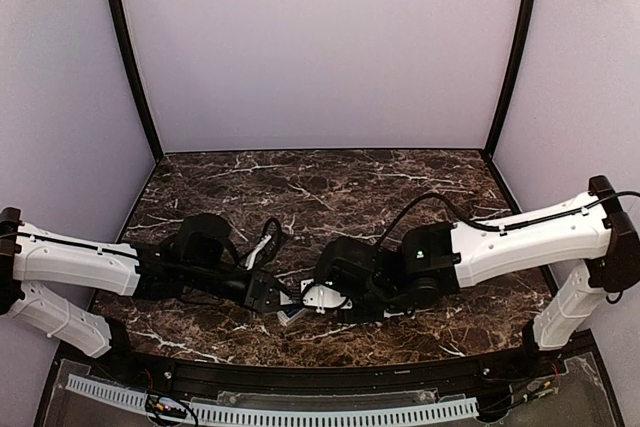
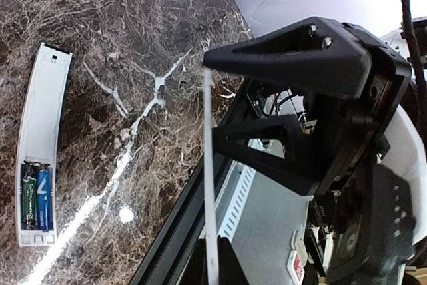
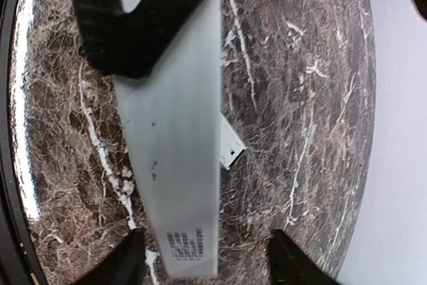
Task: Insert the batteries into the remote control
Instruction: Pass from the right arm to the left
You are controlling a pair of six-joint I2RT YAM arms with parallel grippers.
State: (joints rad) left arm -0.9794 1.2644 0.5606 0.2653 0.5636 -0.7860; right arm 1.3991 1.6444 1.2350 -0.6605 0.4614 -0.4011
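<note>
The remote control (image 2: 40, 125) lies back-up on the marble in the left wrist view, also seen as a white bar (image 1: 262, 246) from the top. Its open compartment holds two batteries (image 2: 37, 199) side by side, one blue, one greenish. A long white cover panel (image 3: 173, 151), seen edge-on as a thin strip (image 2: 208, 165), hangs above the table. My left gripper (image 2: 211, 241) is shut on one end of it. My right gripper (image 3: 207, 245) stands open at the panel's other end, its fingers (image 3: 283, 258) apart from the panel. An end of the remote (image 3: 230, 145) peeks out under the panel.
The black rail (image 2: 173, 231) of the table's near edge and a white slotted strip (image 2: 240, 198) run just below the grippers. Both arms meet near the table's front middle (image 1: 290, 302). Purple walls (image 1: 320, 47) close in the back and sides.
</note>
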